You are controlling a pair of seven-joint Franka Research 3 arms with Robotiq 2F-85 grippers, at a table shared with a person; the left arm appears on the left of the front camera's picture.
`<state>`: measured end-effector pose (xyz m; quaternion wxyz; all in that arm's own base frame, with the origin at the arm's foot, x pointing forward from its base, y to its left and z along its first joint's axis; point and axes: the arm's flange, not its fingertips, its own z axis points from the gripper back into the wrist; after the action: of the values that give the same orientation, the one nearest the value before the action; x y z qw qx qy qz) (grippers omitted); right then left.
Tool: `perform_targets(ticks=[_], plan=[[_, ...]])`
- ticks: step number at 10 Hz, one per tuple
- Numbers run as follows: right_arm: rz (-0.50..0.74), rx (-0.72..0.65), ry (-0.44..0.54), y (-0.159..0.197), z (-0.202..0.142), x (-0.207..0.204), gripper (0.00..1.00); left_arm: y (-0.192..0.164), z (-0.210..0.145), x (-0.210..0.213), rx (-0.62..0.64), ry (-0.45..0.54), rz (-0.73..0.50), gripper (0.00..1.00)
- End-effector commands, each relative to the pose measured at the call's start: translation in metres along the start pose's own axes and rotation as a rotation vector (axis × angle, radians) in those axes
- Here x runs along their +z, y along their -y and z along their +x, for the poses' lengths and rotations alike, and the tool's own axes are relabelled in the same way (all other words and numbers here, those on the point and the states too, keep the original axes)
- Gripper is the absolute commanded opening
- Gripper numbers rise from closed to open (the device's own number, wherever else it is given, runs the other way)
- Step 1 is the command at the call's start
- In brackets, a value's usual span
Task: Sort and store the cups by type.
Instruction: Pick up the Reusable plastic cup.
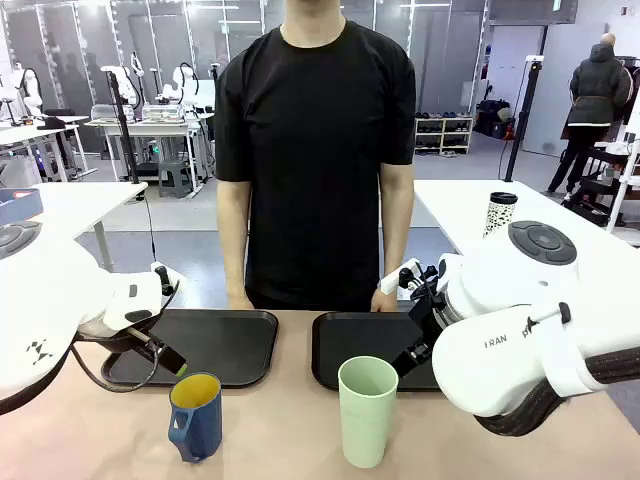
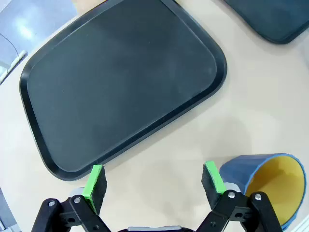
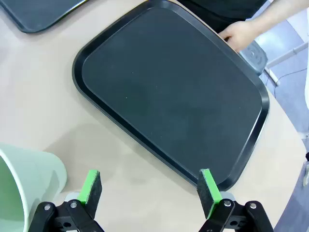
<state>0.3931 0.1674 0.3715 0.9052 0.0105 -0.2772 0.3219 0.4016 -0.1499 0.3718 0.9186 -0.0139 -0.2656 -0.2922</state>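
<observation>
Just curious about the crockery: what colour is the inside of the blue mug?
Yellow inside the mug, seen best in the left wrist view.

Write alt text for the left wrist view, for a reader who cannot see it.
The left gripper hangs open above the tan table, green-padded fingers spread with nothing between them. A dark blue mug with a yellow inside stands close beside one finger, and a black tray lies beyond; a second tray's corner shows farther off.

black tray [image 1: 225, 340], second tray [image 1: 350, 352], speckled cup [image 1: 499, 215]
</observation>
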Motion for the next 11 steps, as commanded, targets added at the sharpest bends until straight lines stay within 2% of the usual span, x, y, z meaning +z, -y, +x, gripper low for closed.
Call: perform_targets(ticks=[1,11], plan=[[0.0,0.0,0.0,0.0,0.0,0.0,1.0,0.0002,0.0001,0.0,0.0,0.0,0.0,1.0],[0.0,0.0,0.0,0.0,0.0,0.0,1.0,0.0002,0.0001,0.0,0.0,0.0,0.0,1.0]])
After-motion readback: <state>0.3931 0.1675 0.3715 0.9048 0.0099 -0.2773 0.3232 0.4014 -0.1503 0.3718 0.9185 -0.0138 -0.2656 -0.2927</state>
